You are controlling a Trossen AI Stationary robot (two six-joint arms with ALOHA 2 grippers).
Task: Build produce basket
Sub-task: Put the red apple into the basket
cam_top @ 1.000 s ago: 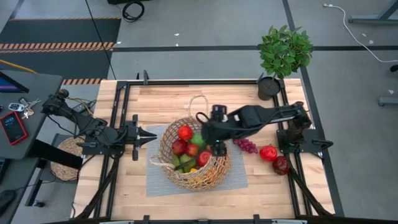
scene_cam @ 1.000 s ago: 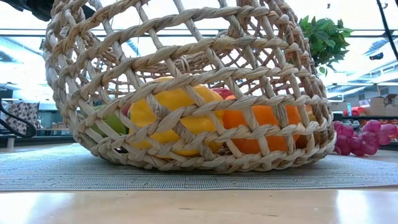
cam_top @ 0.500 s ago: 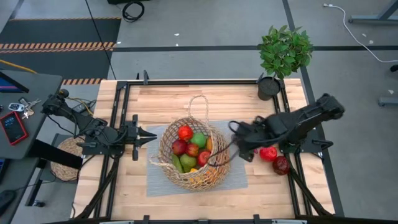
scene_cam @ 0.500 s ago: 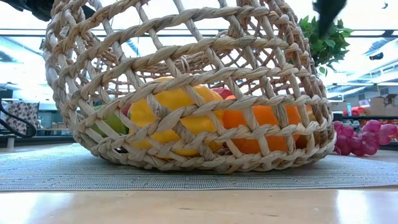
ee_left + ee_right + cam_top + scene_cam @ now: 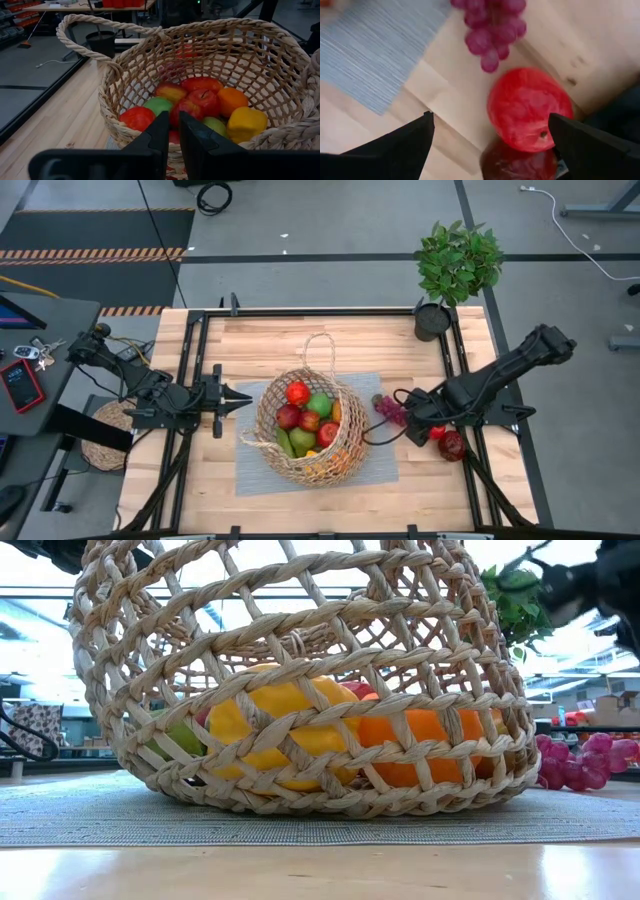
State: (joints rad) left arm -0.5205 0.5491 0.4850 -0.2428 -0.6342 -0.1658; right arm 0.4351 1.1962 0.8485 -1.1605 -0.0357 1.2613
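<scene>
The tan wicker basket (image 5: 312, 430) stands on a blue-grey mat (image 5: 250, 470) at the table's middle and holds red, green, orange and yellow produce (image 5: 200, 107). One loop handle (image 5: 318, 350) lies out toward the far edge. Purple grapes (image 5: 390, 411), a red fruit (image 5: 530, 107) and a dark red fruit (image 5: 452, 445) lie on the wood right of the basket. My right gripper (image 5: 413, 423) hangs open above the red fruit, its fingers on either side of it and clear of it in the right wrist view (image 5: 490, 116). My left gripper (image 5: 247, 395) is nearly shut, just left of the basket's rim (image 5: 170, 131).
A leafy green plant in a black pot (image 5: 455, 270) stands at the far right corner. A black frame rail (image 5: 470, 395) runs along the table's right side, close to the loose fruits. A flat woven mat (image 5: 105, 435) lies off the table's left edge.
My right gripper has drawn back from above the basket toward the table's right edge and now hangs over the grapes and the red fruit. The basket and its produce have kept still.
</scene>
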